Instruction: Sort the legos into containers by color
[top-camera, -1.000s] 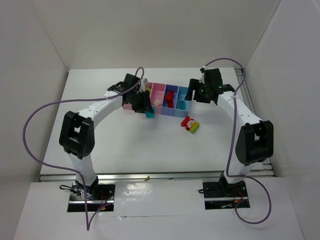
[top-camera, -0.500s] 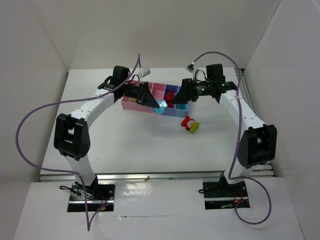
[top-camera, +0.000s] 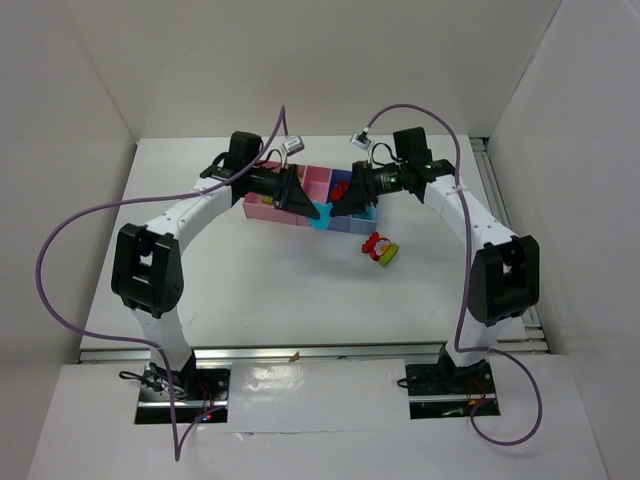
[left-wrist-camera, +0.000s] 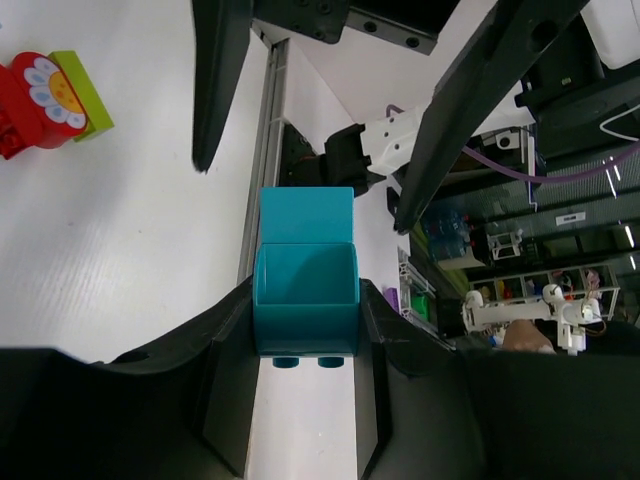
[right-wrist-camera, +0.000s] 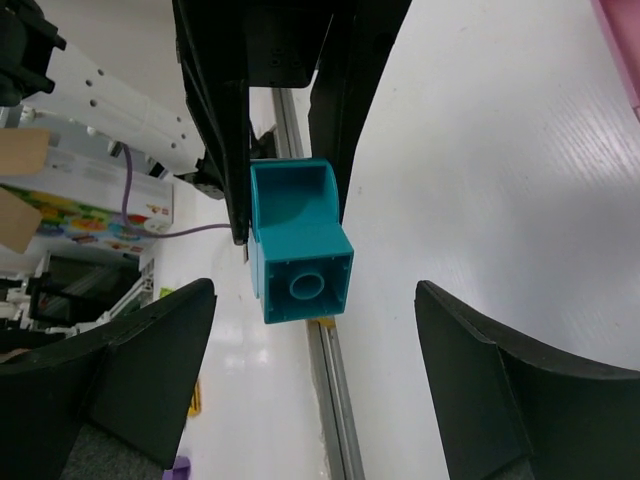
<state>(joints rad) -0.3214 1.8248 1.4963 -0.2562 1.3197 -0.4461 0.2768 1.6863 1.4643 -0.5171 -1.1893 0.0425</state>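
**Right gripper swings in to face the held cyan brick**

Since a second ago, the right gripper (top-camera: 340, 207) has moved left from the far end of the containers (top-camera: 318, 180) and spread its jaws. The left gripper (top-camera: 312, 209) has turned from pointing down to pointing sideways, so the two now meet nose to nose.

The left gripper is clamped on the cyan brick (left-wrist-camera: 305, 290), one finger pressed against each side. It holds the brick in the air just in front of the row of bins.

The right gripper stands wide open. Its wrist view shows a clear gap on both sides of the brick, and it is not touching it.

Red bricks (top-camera: 341, 187) lie in one middle bin. A clump (top-camera: 379, 249) of red and lime green pieces rests on the table (top-camera: 260, 270), near the row's right end.
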